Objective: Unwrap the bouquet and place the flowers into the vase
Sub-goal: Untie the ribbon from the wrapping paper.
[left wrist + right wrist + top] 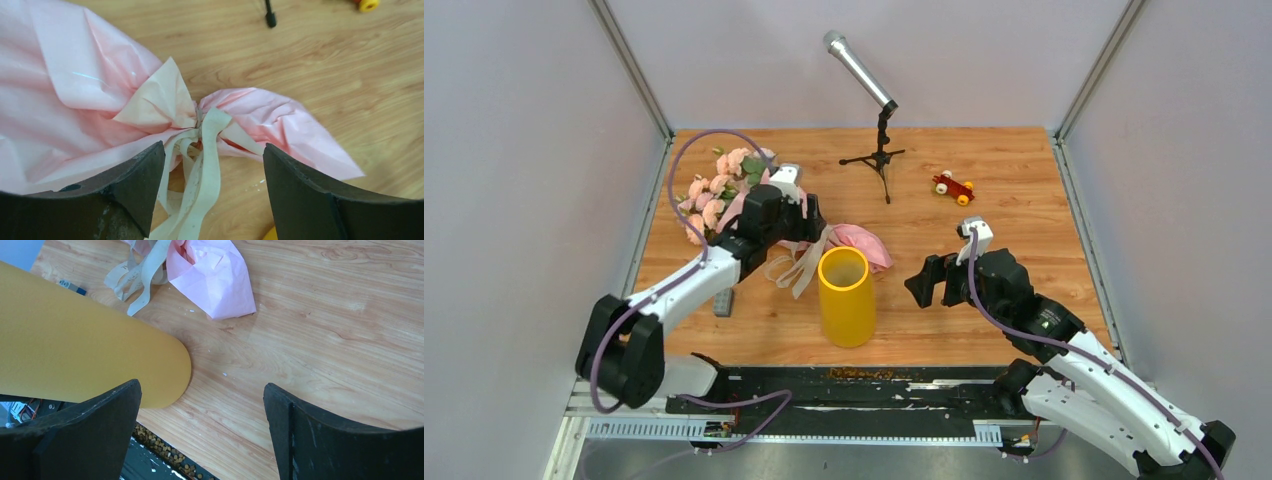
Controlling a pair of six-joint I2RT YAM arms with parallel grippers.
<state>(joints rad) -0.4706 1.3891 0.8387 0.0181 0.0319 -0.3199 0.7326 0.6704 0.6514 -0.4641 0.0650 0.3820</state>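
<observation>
The bouquet lies left of centre, its pink wrapping paper still tied at the neck with beige ribbon. The flowers, pink and peach roses, stick out at its far left end. My left gripper hovers over the tied neck. In the left wrist view this gripper is open, with loose ribbon strands hanging between the jaws but not pinched. The yellow vase stands upright just in front of the bouquet. My right gripper waits right of the vase, open and empty.
A microphone on a tripod stand stands at the back centre, one foot showing near the bouquet. A small red toy car sits at the back right. A small grey block lies by the left forearm. Walls close in on both sides.
</observation>
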